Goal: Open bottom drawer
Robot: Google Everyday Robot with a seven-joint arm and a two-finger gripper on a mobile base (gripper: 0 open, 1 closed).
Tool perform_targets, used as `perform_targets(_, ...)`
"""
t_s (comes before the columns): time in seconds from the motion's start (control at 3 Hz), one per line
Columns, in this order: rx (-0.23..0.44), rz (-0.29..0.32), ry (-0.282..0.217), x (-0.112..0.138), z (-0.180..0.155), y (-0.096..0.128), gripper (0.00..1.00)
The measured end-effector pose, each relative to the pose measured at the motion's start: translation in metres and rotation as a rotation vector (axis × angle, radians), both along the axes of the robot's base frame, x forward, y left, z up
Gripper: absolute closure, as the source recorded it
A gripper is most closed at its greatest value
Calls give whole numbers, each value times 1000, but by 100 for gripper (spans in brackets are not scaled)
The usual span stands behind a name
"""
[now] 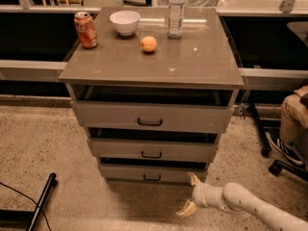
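The bottom drawer is the lowest and narrowest of three grey-taupe fronts, with a small black centre handle. It stands slightly out, with a dark gap above it. My gripper is low at the drawer's right end, just in front of its right corner. Its two tan fingers are spread apart and hold nothing. The upper fingertip is close to the drawer's right edge. The white arm comes in from the lower right.
The top drawer and middle drawer also stand slightly out. On the cabinet top are a red can, a white bowl, an orange and a water bottle. A seated person's leg and a chair base are at right. A black bar lies at lower left.
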State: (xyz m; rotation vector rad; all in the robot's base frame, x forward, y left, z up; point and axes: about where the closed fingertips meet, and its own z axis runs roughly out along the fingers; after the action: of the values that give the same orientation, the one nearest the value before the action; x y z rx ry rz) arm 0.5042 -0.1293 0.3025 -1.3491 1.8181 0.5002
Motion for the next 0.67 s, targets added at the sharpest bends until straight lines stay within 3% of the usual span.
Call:
perform_targets(0.33,-6,-50,-54,32,-10,-23,0)
perform_targets(0.67,-50,-44,-39,34,-12,-20,0)
